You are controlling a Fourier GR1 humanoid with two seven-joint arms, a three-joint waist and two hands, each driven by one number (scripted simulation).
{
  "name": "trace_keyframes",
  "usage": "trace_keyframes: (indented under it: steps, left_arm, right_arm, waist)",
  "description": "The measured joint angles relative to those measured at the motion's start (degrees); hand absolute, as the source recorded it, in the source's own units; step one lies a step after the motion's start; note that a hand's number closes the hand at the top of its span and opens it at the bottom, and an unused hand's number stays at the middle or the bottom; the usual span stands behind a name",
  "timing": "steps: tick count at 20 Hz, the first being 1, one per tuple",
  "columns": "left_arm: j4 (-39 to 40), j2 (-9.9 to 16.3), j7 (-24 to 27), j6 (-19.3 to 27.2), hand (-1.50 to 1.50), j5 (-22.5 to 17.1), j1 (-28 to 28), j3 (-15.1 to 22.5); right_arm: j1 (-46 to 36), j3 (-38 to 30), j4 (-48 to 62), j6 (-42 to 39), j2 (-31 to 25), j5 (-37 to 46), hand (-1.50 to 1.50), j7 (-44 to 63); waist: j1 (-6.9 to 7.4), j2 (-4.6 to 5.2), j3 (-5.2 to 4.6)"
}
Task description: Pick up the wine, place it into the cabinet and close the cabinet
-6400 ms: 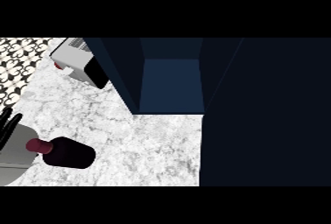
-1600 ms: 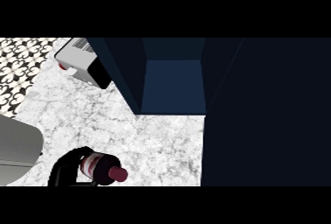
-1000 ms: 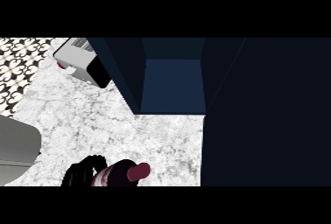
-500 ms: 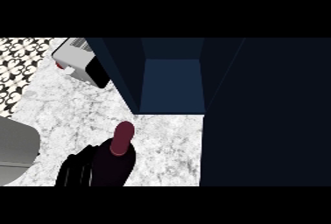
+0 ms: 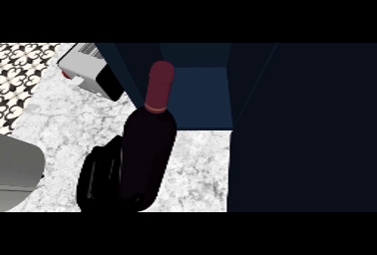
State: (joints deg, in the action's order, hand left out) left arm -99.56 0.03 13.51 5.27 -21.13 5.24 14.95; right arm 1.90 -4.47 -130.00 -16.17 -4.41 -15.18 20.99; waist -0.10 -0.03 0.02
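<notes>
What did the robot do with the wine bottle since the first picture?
The left hand curled round the wine bottle, which lay near the counter's left edge, and carried it up and right; its neck now points at the open cabinet. The white appliance and cabinet stayed put.

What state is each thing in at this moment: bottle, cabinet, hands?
wine bottle: lifted off the counter, held, red-capped neck pointing toward the cabinet opening.
cabinet: open, interior empty where visible.
left hand: curled round the bottle's lower body.
right hand: not in view.
white appliance: standing on the counter, untouched.
</notes>
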Motion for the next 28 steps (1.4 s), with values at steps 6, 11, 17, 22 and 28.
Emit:
trace_keyframes:
  steps: [6,11,17,22,28]
  left_arm:
    - [3.67,-0.01,-1.75,7.57,1.50,0.89,-10.08,0.93]
    - [9.18,-0.01,-1.03,11.88,1.50,3.12,-16.87,1.86]
    - [16.84,-0.02,-1.56,17.27,1.50,5.17,-24.23,4.61]
    - [24.98,-0.02,3.43,21.08,1.50,2.06,-28.09,7.59]
    - [31.54,-0.02,7.31,23.80,1.50,-3.26,-30.51,9.89]
  right_arm:
    - [1.56,0.29,-1.14,-0.48,0.37,0.08,-1.50,-0.43]
    - [1.15,-0.16,-2.10,0.03,0.16,-0.33,-1.50,0.56]
    - [2.15,-0.65,-1.25,-1.01,0.23,0.05,-1.50,-1.15]
    - [2.65,0.04,-1.67,-1.28,0.66,0.62,-1.50,-1.65]
    - [2.71,-1.04,-0.44,-2.07,0.42,-0.26,-1.50,-2.51]
  waist:
    - [-0.15,0.02,-0.01]
    - [-0.22,0.03,-0.02]
    - [-0.32,0.04,-0.02]
    - [-0.46,0.08,-0.02]
    - [-0.42,0.07,-0.02]
